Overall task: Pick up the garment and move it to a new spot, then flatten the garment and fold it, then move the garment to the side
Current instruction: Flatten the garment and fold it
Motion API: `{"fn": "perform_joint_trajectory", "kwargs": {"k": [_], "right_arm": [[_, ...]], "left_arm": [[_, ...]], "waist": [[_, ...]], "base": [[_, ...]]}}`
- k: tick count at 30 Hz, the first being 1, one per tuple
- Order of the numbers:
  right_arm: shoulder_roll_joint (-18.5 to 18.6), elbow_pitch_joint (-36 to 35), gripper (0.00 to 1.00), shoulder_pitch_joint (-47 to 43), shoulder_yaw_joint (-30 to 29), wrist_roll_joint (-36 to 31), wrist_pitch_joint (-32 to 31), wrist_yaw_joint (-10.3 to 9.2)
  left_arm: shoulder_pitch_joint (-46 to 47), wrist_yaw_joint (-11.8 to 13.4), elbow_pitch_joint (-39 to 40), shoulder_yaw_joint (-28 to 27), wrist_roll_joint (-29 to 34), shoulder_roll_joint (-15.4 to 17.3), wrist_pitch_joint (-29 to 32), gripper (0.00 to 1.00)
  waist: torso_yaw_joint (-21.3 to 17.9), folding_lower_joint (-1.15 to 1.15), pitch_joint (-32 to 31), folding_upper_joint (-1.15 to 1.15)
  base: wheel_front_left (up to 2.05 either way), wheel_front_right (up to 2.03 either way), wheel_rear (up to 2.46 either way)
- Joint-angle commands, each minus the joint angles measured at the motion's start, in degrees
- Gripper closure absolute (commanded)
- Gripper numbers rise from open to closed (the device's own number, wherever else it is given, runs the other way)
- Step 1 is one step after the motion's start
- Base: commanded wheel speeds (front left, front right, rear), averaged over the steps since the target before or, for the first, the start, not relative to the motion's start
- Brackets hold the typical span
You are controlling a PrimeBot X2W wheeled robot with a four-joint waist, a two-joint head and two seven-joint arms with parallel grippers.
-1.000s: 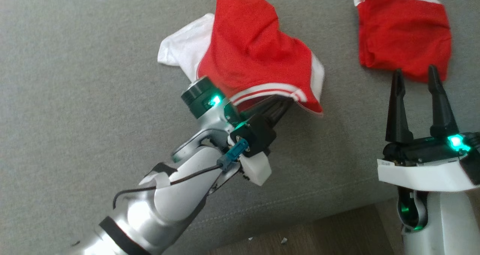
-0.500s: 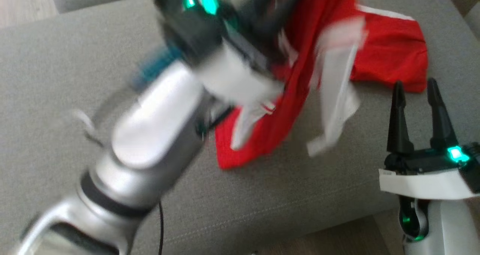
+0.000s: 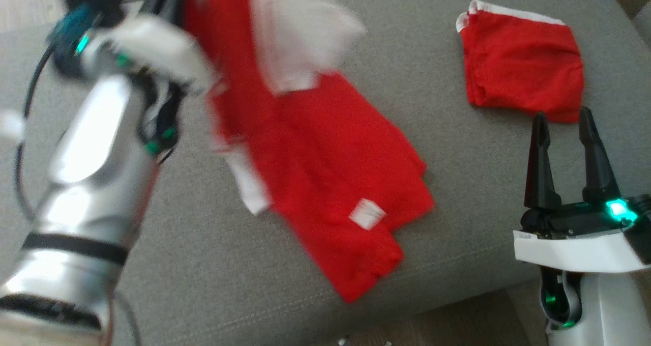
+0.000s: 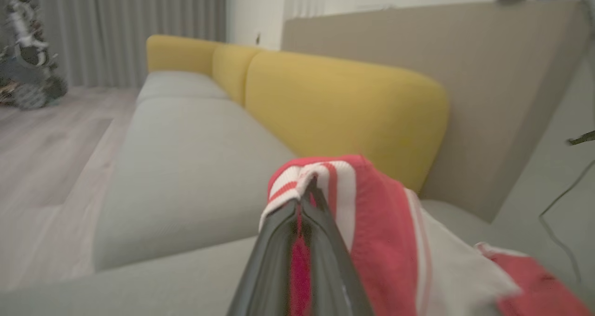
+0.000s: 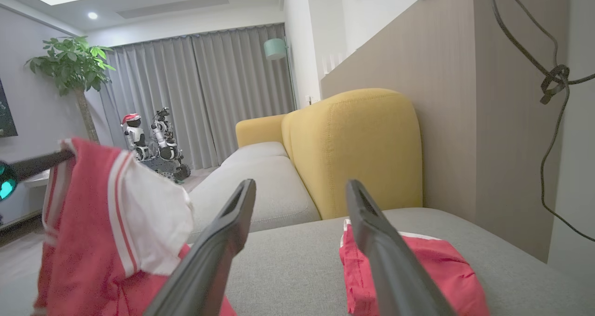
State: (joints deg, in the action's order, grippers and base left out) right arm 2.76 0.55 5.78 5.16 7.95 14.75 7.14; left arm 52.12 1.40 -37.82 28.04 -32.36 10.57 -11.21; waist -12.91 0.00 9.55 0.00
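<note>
Fabric hung from the left gripper [image 4: 307, 204], whose two dark fingers were pressed together on the striped ribbed edge of the red jersey shirt with white sleeves [image 3: 325, 152]. That pinched end was raised over the far left corner of the grey fabric sofa seat [image 3: 457, 147]. From there the shirt's long axis ran diagonally down to the seat's near edge, where its loose tail appeared to rest on the cushion. The right gripper [image 3: 562, 119] stood at the near right corner with its fingers spread apart and nothing between them. It pointed toward the small folded red garment with white trim [image 3: 524, 66] lying by the far right edge. The shirt's free tail lay to the left of that open gripper, between the two arms. The right arm was therefore the nearer one for catching the tail and drawing the cloth flat.
</note>
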Motion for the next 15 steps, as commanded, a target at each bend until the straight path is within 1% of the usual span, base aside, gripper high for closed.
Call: {"fn": "perform_joint_trajectory", "kwargs": {"k": [1, 5, 6, 7, 8, 12, 15], "right_arm": [[0.11, -2.25, 0.00, 1.18, 1.46, 0.74, 0.25, 0.35], [0.11, -2.21, 0.00, 1.65, 1.93, 0.61, 0.25, 0.35], [0.11, -2.15, 0.00, 1.82, 2.03, 0.55, 0.25, 0.35], [0.11, -2.10, 0.00, 2.01, 2.16, 0.50, 0.25, 0.35], [0.11, -2.03, 0.00, 2.18, 2.42, 0.44, 0.25, 0.35], [0.11, -0.50, 0.00, 2.26, 4.70, 0.44, 0.25, 0.35], [0.11, 1.96, 0.00, 1.80, 6.47, 1.14, 0.25, 0.35]], "left_arm": [[2.51, -0.20, 0.59, -2.67, -0.13, 2.68, -0.99, 1.00], [1.20, -1.03, -5.13, -5.05, -0.64, 6.32, -2.72, 1.00], [1.04, -1.22, -6.26, -5.81, -0.97, 7.01, -2.98, 0.80], [0.91, -1.46, -7.16, -6.58, -1.37, 7.57, -3.18, 0.20], [0.78, -1.89, -7.83, -7.31, -1.83, 8.06, -3.33, 0.00], [-0.45, -3.15, -8.03, -9.34, -2.13, 10.20, -3.68, 0.00], [-3.07, -3.38, -3.29, -10.62, 0.09, 12.04, -3.75, 0.00]], "waist": [[0.19, 0.00, 0.86, 0.00], [0.71, 0.00, 2.30, 0.00], [0.88, 0.00, 2.60, 0.00], [1.07, 0.00, 2.88, 0.00], [1.32, 0.00, 3.11, 0.00], [2.68, 0.00, 3.51, 0.00], [4.18, 0.00, 3.64, 0.00]], "base": [[0.00, 0.00, 0.00], [0.00, 0.00, 0.00], [0.00, 0.00, 0.00], [0.00, 0.00, 0.00], [0.00, 0.00, 0.00], [0.00, 0.00, 0.00], [0.00, 0.00, 0.00]]}}
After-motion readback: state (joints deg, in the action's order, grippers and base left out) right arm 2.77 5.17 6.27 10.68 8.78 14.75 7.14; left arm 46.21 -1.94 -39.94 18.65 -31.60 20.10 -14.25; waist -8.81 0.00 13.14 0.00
